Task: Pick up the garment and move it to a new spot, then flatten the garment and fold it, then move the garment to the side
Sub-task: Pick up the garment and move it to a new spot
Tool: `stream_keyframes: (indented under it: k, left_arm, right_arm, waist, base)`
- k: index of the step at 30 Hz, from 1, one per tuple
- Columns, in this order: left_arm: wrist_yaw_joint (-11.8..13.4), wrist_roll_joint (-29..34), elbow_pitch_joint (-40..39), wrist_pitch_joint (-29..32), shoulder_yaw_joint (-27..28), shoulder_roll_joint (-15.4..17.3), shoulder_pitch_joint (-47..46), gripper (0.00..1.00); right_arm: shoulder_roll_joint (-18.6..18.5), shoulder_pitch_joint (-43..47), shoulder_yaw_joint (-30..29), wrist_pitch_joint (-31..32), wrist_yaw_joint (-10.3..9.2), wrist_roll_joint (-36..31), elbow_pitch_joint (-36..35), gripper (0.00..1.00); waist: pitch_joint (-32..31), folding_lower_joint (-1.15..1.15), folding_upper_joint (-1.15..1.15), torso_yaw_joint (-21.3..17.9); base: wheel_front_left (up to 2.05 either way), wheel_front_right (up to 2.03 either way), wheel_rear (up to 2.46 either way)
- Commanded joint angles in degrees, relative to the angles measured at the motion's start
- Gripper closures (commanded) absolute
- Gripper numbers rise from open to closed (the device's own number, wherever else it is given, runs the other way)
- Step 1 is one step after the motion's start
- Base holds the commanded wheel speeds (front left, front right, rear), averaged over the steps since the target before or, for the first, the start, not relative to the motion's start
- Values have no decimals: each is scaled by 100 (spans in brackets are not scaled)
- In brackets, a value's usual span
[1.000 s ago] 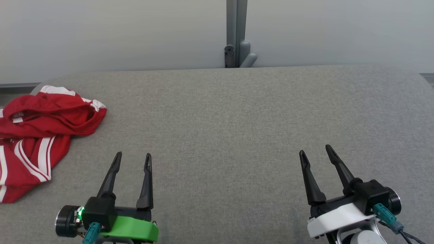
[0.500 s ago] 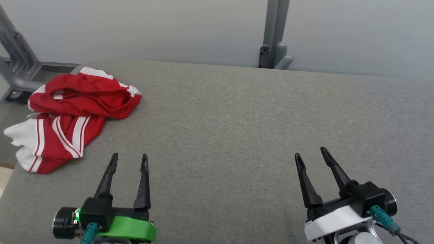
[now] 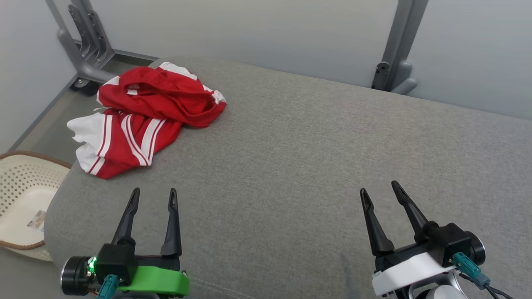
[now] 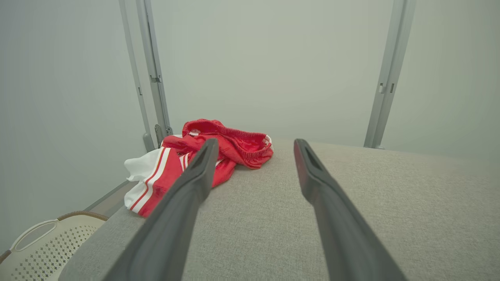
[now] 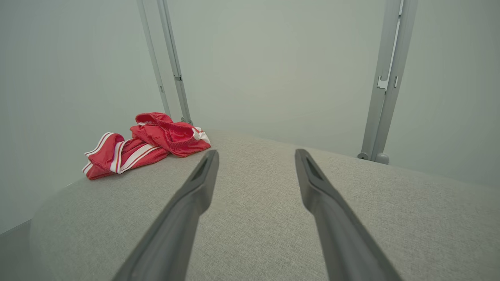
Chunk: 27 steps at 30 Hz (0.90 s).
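Observation:
A crumpled red garment with white stripes (image 3: 143,116) lies bunched at the far left corner of the grey padded table (image 3: 311,158), one white edge hanging over the side. The left wrist view has the garment (image 4: 203,156) ahead and left of my fingers; the right wrist view has it (image 5: 152,142) far to the left. My left gripper (image 3: 153,195) hovers open and empty near the table's front left, well short of the garment. Near the front right my right gripper (image 3: 379,187) also stands open and empty.
A cream perforated laundry basket (image 3: 20,199) sits on the floor left of the table, also seen in the left wrist view (image 4: 50,242). Grey metal frame posts (image 3: 397,45) and a frame foot (image 3: 85,50) stand behind the table against a pale wall.
The head camera has turned left, so the whole picture shifted right, bringing the basket and left frame foot into view. Both grippers keep their open pose; the garment lies as before.

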Motion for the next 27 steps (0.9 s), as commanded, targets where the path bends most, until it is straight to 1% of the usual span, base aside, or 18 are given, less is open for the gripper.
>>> stream_keyframes:
  k: [1,9,18,21,25,27]
  left_arm:
    - [21,-19,-25,-18,5,23,45,0]
    - [133,-135,-93,-18,-41,23,-78,0]
    - [323,-517,-152,-18,-8,22,-385,0]
    - [362,-686,-54,-18,39,22,-716,0]
    - [416,-880,209,-18,144,22,-1506,0]
    - [361,-1107,406,-11,247,22,-1957,0]
  right_arm:
    - [-11,24,-14,-18,0,21,-13,0]
    - [-35,-102,-28,-18,0,-49,-52,0]
    - [-189,-231,-29,-18,0,-96,-66,0]
    - [-298,-323,-44,-18,0,-121,-93,0]
    - [-481,-455,-49,-18,0,-166,-116,0]
    - [-558,-529,-51,-18,0,-173,-138,0]
  waist:
    - [73,0,0,192]
    - [299,0,0,345]
    - [727,0,0,208]
    - [979,0,0,152]
    - [1367,0,0,104]
    - [1561,0,0,58]
  base:
    - [0,0,0]
    - [0,0,0]
    - [0,0,0]
    - [0,0,0]
    - [0,0,0]
    - [0,0,0]
